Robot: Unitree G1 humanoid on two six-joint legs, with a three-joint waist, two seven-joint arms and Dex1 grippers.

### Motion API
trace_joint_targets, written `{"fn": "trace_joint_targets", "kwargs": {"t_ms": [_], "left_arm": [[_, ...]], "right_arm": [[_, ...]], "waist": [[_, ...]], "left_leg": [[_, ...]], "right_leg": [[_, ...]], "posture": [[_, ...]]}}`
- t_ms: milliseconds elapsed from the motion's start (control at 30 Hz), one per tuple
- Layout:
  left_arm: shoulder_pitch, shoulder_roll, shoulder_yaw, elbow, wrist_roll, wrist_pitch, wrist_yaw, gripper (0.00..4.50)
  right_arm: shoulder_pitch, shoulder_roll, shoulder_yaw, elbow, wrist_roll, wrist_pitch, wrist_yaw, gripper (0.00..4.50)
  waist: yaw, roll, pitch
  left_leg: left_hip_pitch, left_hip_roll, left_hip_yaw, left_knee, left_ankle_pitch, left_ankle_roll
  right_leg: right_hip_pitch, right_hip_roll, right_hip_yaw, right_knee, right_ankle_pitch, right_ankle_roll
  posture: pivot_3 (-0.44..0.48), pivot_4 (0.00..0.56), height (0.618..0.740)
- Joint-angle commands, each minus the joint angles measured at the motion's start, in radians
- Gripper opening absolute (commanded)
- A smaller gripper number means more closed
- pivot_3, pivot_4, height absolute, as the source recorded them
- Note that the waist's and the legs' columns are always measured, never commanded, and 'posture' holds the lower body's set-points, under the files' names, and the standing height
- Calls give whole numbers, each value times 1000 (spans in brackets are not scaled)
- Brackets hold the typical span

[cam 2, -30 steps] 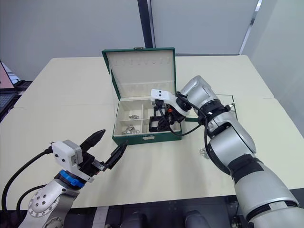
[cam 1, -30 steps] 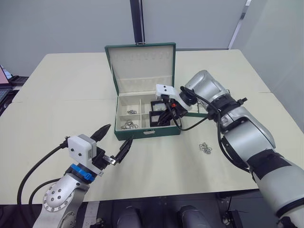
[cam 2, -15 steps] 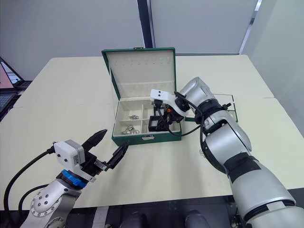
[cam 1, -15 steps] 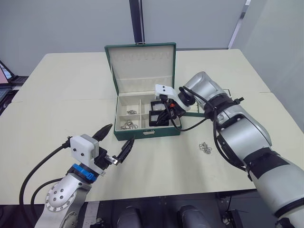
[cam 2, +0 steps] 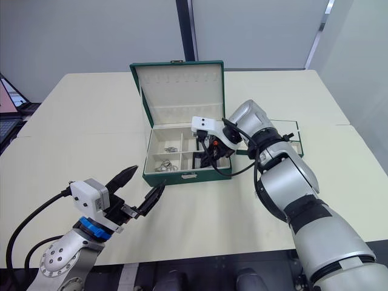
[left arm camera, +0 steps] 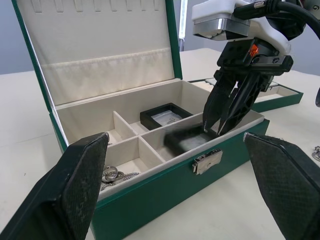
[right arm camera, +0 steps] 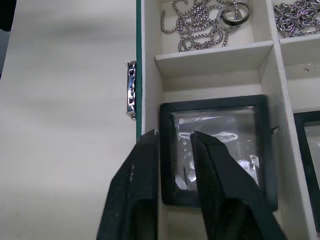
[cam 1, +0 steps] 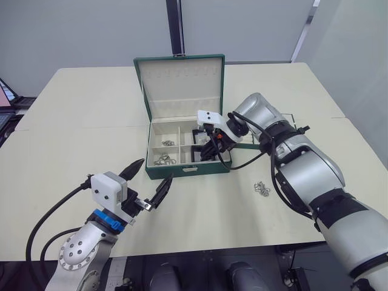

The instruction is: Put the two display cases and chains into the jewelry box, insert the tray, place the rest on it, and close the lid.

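My right hand (left arm camera: 226, 112) has just let go of the front rim of a display case (right arm camera: 216, 147) lying in the jewelry box (cam 1: 188, 170), front right compartment. I'd move away only once it lies flat. Left hand (cam 1: 147, 180) hovers wide open, empty

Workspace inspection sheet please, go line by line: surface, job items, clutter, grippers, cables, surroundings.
Surface: cream table.
Job's things: jewelry box open, lid upright; two display cases and chains inside; tray outside, behind the right arm; loose chain cluster on the table.
Clutter: nothing seen.
Grippers: right gripper at the front case's edge; left gripper open, hovering.
Cables: black leads on the arms.
Surroundings: grey walls.
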Motion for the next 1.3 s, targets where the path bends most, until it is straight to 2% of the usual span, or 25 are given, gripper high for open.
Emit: {"fn": "trace_joint_targets", "kwargs": {"t_ms": [33, 300, 400, 533, 700, 900, 1033, 1300], "left_arm": [[-1, 8, 7, -41, -4, -8, -1, 4500], [-40, 60, 32, -15, -43, 27, -38, 4500], [-70, 96, 52, -2, -74, 69, -53, 4500], [-105, 159, 108, 38, -124, 114, -93, 4500], [-146, 269, 231, 157, -193, 144, -199, 4500], [-165, 391, 352, 383, -185, 122, -338, 4500], [-201, 455, 392, 520, -157, 106, -385, 4500], [-302, 518, 406, 756, -84, 11, -441, 4500]], "right_arm": [[-36, 1, -33, -5, 7, -6, 7, 2082], [-48, -48, -138, -42, 87, 36, 64, 4481], [-2, -110, -192, -129, 211, 72, 87, 4481], [145, -238, -264, -402, 451, 206, 89, 4481], [394, -370, -408, -718, 518, 219, -13, 4481], [699, -503, -552, -999, 564, 246, -175, 4481], [853, -561, -642, -1027, 564, 216, -268, 4481], [1033, -581, -789, -865, 553, 14, -434, 4481]], "waist": [[0, 0, 0], [0, 0, 0], [3, 0, 0], [7, -1, 0], [3, -1, 0], [0, -1, 0], [1, -1, 0], [2, -1, 0]], "left_leg": [[0, 0, 0, 0, 0, 0], [0, 0, 0, 0, 0, 0], [-1, 0, 0, 0, 0, 0], [-2, 0, -2, 0, 0, 0], [-4, 0, -2, 0, 0, 0], [-4, 0, -2, -1, 0, 0], [-4, 0, -2, -1, 0, 0], [-4, 0, -1, -1, 0, 0]], "right_leg": [[0, 0, 0, 0, 0, 0], [0, 0, 0, 0, 0, 0], [0, 0, -1, 0, 0, 0], [0, 0, -2, -1, 0, 0], [-1, 0, -2, -1, 0, 0], [-2, 0, -1, -2, 0, 0], [-1, 0, -2, -2, 0, 0], [-1, 0, -1, -3, 0, 0]], "posture": [[0, 150, 740], [0, 150, 740], [0, 150, 740], [0, 150, 740], [0, 150, 740], [0, 150, 740], [0, 150, 740], [0, 150, 740]]}}
